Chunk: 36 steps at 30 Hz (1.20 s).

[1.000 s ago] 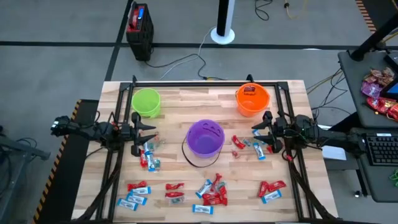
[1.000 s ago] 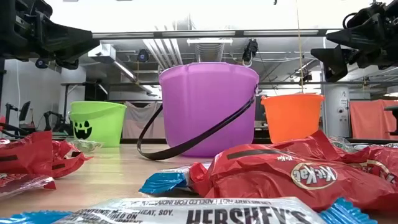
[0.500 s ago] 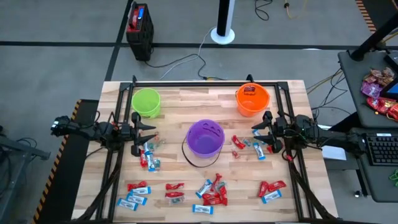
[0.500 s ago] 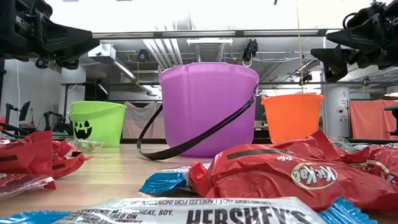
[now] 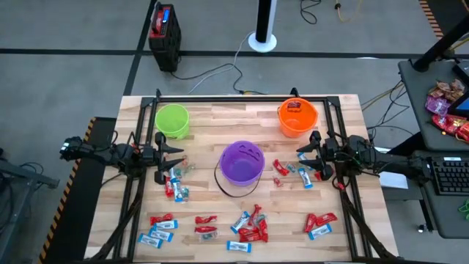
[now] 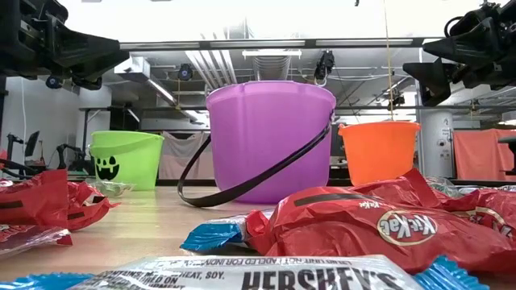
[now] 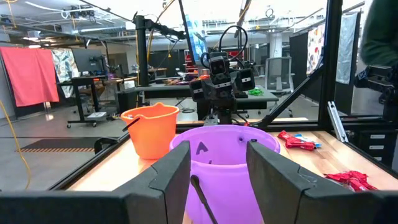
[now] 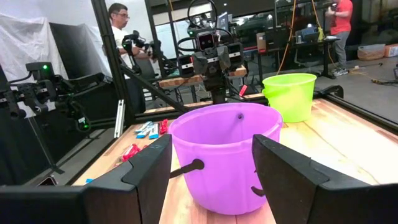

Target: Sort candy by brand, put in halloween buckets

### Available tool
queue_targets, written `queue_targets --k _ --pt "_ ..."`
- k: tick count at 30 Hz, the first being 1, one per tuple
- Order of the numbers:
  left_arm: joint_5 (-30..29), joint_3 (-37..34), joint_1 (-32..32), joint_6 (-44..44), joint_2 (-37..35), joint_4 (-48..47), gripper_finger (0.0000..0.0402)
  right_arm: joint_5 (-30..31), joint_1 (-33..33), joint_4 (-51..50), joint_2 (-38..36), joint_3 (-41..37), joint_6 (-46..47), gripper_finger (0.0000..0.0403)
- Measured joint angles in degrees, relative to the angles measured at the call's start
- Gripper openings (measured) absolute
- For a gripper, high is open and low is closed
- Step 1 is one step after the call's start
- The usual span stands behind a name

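Three halloween buckets stand upright on their bottoms on the wooden table: lime green (image 5: 173,119) far left, orange (image 5: 297,117) far right, purple (image 5: 242,162) in the middle, its black handle down on the table. Candy in red and in light blue and white wrappers lies scattered: by the left gripper (image 5: 176,183), by the right gripper (image 5: 292,171), and along the near edge (image 5: 249,226). My left gripper (image 5: 176,158) stands open at the table's left side, above the wood. My right gripper (image 5: 302,156) stands open at the right side. Both point level at the purple bucket (image 7: 224,168) (image 8: 224,155).
A black frame rail (image 5: 242,97) runs around the table's far and side edges. On the floor beyond stand a black and red box (image 5: 165,28) and a white pole base (image 5: 262,40). A desk with a keyboard (image 5: 448,176) stands to the right. People (image 8: 121,25) stand in the room.
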Motion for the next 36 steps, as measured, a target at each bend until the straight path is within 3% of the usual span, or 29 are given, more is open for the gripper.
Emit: queue_targets --k 18,21,24,30,36 --pt "0.0 0.0 0.0 0.0 0.0 0.0 0.0141 0.0 0.0 0.0 0.0 0.0 0.1 0.0215" --pt "0.0 0.0 0.0 0.0 0.0 0.0 0.0141 -1.0 0.0 0.6 0.0 0.3 8.7 0.0215" --pt "0.0 0.0 0.0 0.0 0.0 0.0 0.0141 -1.9 0.1 -1.0 0.2 3.1 17.3 0.0215" --pt "0.0 0.0 0.0 0.0 0.0 0.0 0.0141 -2.9 0.1 -6.8 3.6 12.6 11.7 0.0215" --pt "0.0 0.0 0.0 0.0 0.0 0.0 0.0141 2.9 0.1 -20.6 15.6 22.9 12.2 0.0215"
